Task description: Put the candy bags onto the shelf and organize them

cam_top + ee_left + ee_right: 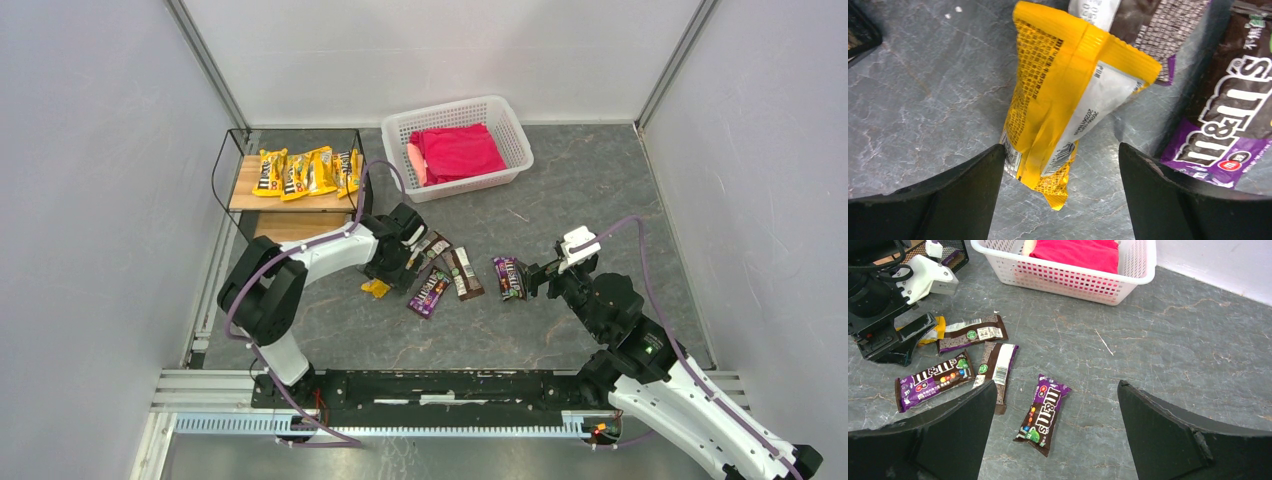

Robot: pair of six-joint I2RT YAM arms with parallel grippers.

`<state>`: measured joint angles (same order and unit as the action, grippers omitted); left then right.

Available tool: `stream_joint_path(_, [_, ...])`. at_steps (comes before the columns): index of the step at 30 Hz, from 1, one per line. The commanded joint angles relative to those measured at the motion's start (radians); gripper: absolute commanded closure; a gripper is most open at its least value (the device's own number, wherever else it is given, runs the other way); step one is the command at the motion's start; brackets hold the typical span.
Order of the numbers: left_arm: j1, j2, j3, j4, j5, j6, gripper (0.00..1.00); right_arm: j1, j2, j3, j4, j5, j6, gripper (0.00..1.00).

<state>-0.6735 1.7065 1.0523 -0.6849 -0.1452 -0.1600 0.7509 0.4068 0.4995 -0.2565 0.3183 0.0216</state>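
Several yellow candy bags (300, 172) lie on the top board of the wire-frame shelf (236, 200) at the back left. One yellow bag (1063, 95) lies on the floor, and my open left gripper (1062, 147) stands over its near end with a finger on each side; the bag's corner is next to the left finger. Three purple-brown bags (429, 292) lie just right of it. A further purple bag (1043, 412) lies alone, below my open, empty right gripper (1055, 385), which hovers above it.
A white perforated basket (512, 132) holding a red cloth (455, 152) stands at the back, right of the shelf. The shelf's lower board (285, 226) shows below the top one. In the right wrist view the left arm (888, 315) is at the far left.
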Motion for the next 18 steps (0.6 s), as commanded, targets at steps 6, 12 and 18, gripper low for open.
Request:
stream_joint_path(6, [-0.001,-0.041,0.025,0.017,0.115,-0.04,0.19,0.004,-0.007,0.004,0.046,0.008,0.006,0.02])
stream_joint_path(12, [0.029,-0.054,0.027,0.04,0.097,-0.077,0.11,0.004,-0.007,0.004,0.049,0.001,0.007,0.02])
stream_joint_path(18, [0.063,-0.036,-0.015,0.099,0.13,-0.084,0.11,0.003,-0.011,0.004,0.048,0.005,0.006,0.02])
